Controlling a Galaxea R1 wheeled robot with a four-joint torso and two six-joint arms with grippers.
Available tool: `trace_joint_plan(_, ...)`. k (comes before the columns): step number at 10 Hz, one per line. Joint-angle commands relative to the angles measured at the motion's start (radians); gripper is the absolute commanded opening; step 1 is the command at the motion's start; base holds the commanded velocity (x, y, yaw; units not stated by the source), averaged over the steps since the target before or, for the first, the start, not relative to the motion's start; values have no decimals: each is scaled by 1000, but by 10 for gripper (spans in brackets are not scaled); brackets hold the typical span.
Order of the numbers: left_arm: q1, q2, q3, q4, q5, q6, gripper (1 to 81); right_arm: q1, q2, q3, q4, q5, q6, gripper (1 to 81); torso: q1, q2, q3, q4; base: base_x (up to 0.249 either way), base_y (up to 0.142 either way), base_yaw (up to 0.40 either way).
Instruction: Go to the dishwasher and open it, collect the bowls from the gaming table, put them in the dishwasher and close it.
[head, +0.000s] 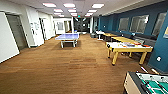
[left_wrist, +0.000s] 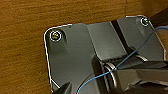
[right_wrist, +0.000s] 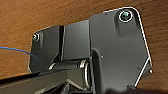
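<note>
Room: a long hall with a brown wood-patterned floor (head: 75, 67), white walls on one side and a dark teal wall (head: 160, 50) on the other, with ceiling lights overhead.
Gaming table: the white-topped worktop with the yellowish edge and yellow legs (head: 128, 48) stood on the right side of the hall, close to the teal wall.
On the worktop: flat colourful boxes (head: 130, 44) lay towards its far right end; a small orange patch (head: 146, 46) sat near the right-hand edge, too blurred to tell whether it was a bowl.
Football table: a corner of the green field with rods (head: 150, 85) showed nearest the robot, in front of the gaming table and apart from it.
Ping-pong table: a blue one (head: 67, 37) stood mid-hall, well beyond both.
More tables: yellow-topped ones (head: 122, 38) ran along the teal wall behind the gaming table.
Left end effector: I cannot tell its state; the left wrist view had floor beneath the robot's dark plate.
Right end effector: I cannot tell its state either; the same floor lay under it.
</note>
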Motion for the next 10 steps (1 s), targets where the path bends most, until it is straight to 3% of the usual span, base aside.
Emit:
trace_joint_plan(1, -51, -3, -2, 4, 40, 3, 811, 48, 1, 5, -12, -45, -2, 811, 1, 0, 0, 0, 190, 0, 0)
trace_joint_plan(10, -51, -2, 0, 4, 40, 3, 811, 40, 10, 5, -14, -45, -2, 811, 1, 0, 0, 0, 192, 0, 0)
